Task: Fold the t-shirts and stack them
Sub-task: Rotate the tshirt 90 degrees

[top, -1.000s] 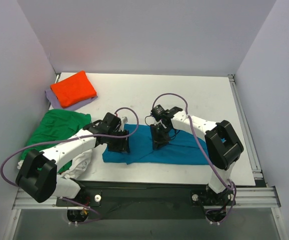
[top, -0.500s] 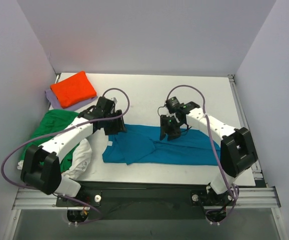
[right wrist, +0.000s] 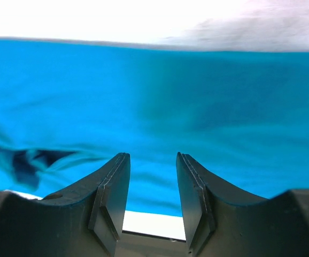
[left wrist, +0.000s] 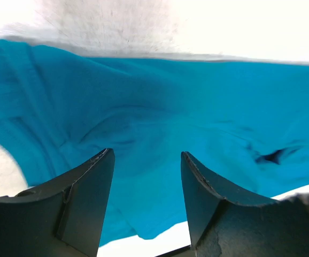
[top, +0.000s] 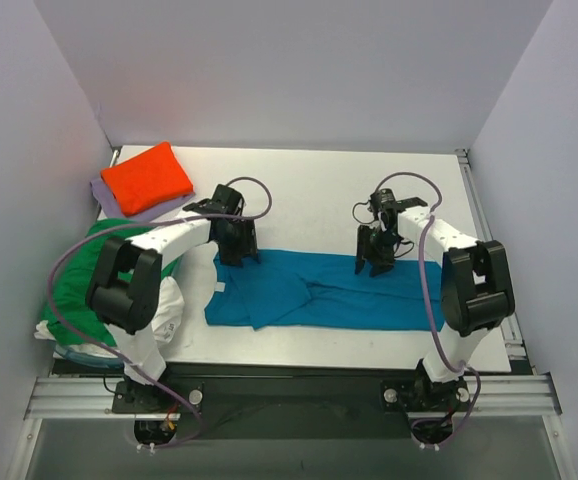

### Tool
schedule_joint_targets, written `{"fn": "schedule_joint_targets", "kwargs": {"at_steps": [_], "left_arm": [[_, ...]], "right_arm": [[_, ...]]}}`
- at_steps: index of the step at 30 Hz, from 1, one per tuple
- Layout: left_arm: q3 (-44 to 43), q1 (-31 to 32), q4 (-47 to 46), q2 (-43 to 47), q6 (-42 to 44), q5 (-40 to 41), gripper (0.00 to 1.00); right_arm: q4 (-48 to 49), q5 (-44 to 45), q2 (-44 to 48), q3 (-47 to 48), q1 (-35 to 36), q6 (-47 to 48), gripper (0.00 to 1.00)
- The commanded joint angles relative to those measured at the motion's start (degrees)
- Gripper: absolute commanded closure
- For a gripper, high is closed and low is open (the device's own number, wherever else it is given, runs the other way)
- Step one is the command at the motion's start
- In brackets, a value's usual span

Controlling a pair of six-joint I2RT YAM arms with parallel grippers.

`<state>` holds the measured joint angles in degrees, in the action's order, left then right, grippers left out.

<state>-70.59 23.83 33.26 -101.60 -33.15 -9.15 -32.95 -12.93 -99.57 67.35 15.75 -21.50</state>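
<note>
Left gripper (top: 241, 255) and right gripper (top: 374, 265) have spread apart, open and empty, over one teal-blue shirt (top: 319, 295). One orange (top: 147, 177), one lavender (top: 104, 195), one green (top: 119, 250) and one white shirt (top: 169, 305) lie along the desk's (top: 319, 190) left edge.

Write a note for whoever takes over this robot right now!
Left gripper: open, empty, over the far edge of the blue shirt.
Right gripper: open, empty, same edge.
Blue shirt lies in a long strip near the front.
Done: orange shirt folded on the lavender shirt, far left corner.
To do: finish blue, then fold green shirt and white shirt, both crumpled at left, and stack.
</note>
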Motion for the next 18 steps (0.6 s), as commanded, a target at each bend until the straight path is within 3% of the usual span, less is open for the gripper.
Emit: {"fn": "schedule_joint_targets", "kwargs": {"at_steps": [1,10,18], "left_arm": [[-2.97,0.16,-0.91,-4.3,2.29,-5.35,0.37],[-10.7,-2.3,2.77,-13.97,7.04,-4.92,0.37],[-26.41,-4.59,9.27,-24.69,13.01,-2.2,0.37]], "right_arm": [[-1.68,0.89,-1.5,-0.99,-1.85,2.95,0.6],[-1.24,0.36,-6.95,-2.4,-3.53,2.6,0.6],[-1.15,-3.24,-6.43,-6.09,-3.27,-2.58,0.6]]}}
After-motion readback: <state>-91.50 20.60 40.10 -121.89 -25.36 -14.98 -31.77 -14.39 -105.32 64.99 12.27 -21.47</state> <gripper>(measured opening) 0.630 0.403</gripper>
